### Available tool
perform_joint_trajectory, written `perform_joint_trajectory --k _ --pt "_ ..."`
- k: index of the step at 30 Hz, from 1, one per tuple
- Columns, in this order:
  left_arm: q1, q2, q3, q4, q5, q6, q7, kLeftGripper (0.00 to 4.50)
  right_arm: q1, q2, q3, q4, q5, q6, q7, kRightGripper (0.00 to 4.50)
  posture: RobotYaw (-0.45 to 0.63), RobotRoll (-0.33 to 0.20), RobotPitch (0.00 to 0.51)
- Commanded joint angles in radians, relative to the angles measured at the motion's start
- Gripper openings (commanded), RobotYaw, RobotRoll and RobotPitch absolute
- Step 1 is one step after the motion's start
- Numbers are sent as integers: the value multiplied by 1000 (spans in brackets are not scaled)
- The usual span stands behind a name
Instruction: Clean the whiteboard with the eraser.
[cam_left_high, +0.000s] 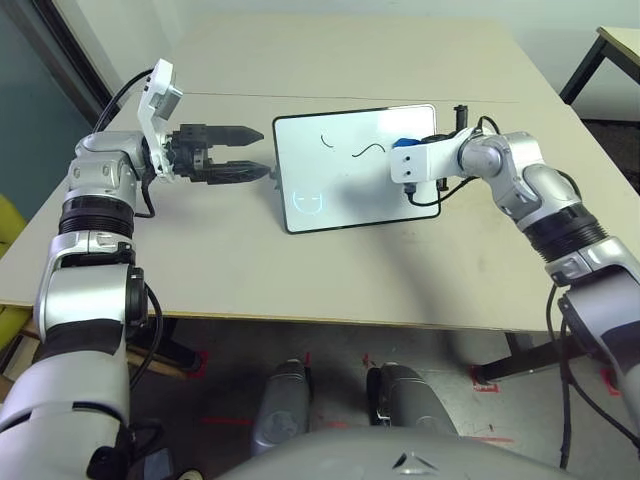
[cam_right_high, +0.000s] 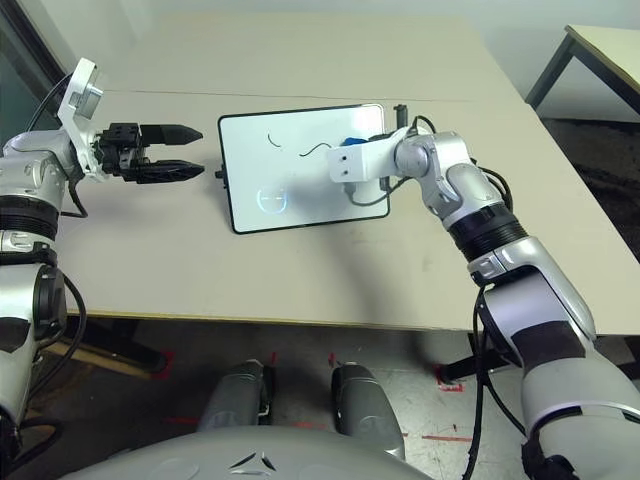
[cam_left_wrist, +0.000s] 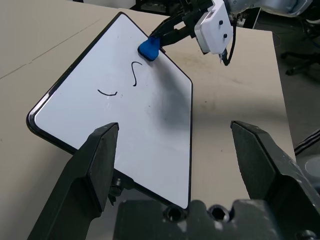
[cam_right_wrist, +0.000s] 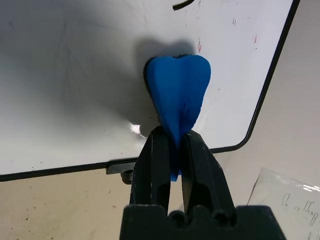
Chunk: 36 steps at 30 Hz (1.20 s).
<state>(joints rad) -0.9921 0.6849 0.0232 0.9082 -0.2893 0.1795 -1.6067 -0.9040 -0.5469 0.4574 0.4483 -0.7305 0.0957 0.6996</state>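
The whiteboard (cam_left_high: 352, 195) stands propped at a slant in the middle of the table, with two black squiggles (cam_left_high: 368, 150) on its far half and a faint round mark near its front left corner. My right gripper (cam_right_wrist: 171, 140) is shut on the blue eraser (cam_right_wrist: 179, 87) and presses it onto the board near the far right corner, just right of the squiggles; the eraser (cam_left_high: 403, 143) also shows in the head view. My left gripper (cam_left_high: 263, 152) is open, holding nothing, just off the board's left edge, fingers pointing at it.
The beige table (cam_left_high: 300, 260) has free surface in front of and behind the board. A clear sheet with writing (cam_right_wrist: 287, 200) lies on the table beside the board. Another table (cam_left_high: 612, 48) stands at the back right.
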Motion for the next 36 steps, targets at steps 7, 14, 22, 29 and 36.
perform_joint_trajectory --k 7,14,22,29,36 --pt "-5 2 4 6 9 -11 -8 4500 -30 90 32 -11 -7 3 4 108 135 0 55" --pt "-5 4 6 6 10 -11 -7 4500 -60 140 57 -2 -13 -8 0 107 142 0 50" --pt "-15 5 7 16 13 -19 -5 4500 -45 163 89 -18 -25 -33 10 107 146 0 48" --pt "-14 3 8 16 12 -18 -4 4500 -40 145 87 -6 -27 -36 5 107 143 0 50" --pt "-22 1 6 26 16 -25 -2 4500 -46 76 58 41 -22 -41 -16 107 143 0 50"
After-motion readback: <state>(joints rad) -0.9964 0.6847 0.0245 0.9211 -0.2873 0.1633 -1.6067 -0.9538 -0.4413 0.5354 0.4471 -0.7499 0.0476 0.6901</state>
